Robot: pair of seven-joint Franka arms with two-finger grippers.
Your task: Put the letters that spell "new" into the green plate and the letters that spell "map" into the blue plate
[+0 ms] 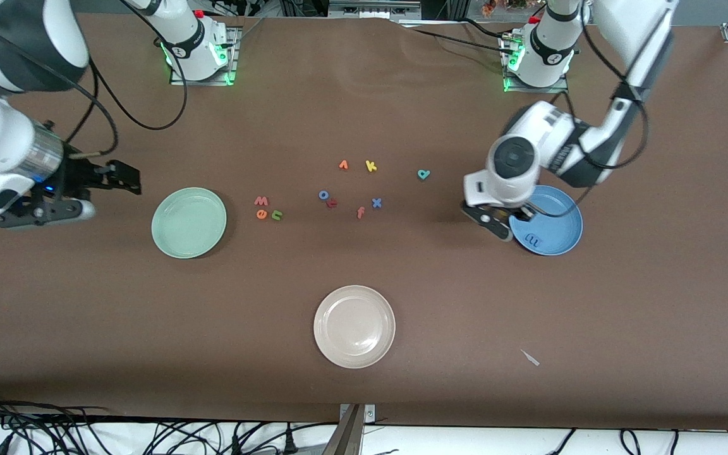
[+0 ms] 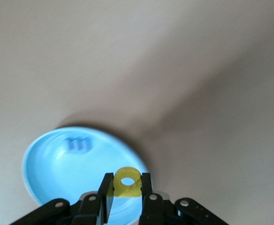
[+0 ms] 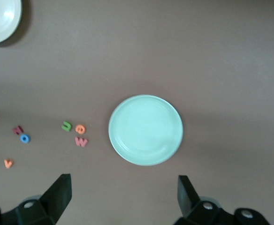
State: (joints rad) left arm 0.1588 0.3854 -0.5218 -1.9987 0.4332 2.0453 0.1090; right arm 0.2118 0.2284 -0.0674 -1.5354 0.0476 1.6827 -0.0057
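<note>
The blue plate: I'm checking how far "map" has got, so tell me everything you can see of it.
The round medium-blue plate, smooth and glossy with a shallow rim, sits flat on the brown table at the left arm's end. A small blue foam letter m lies inside it. The left hand hangs over its rim, shut on a small yellow foam letter with a round hole, not yet dropped. No teal letter is in the plate.

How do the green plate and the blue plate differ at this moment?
The green plate holds nothing; the blue plate already has the blue m in it. The green plate has no tool above it, the open right tool waiting beside it, while the left tool hangs over the blue plate's rim, shut on the yellow letter. Both are round, shallow-rimmed and similar in size.
</note>
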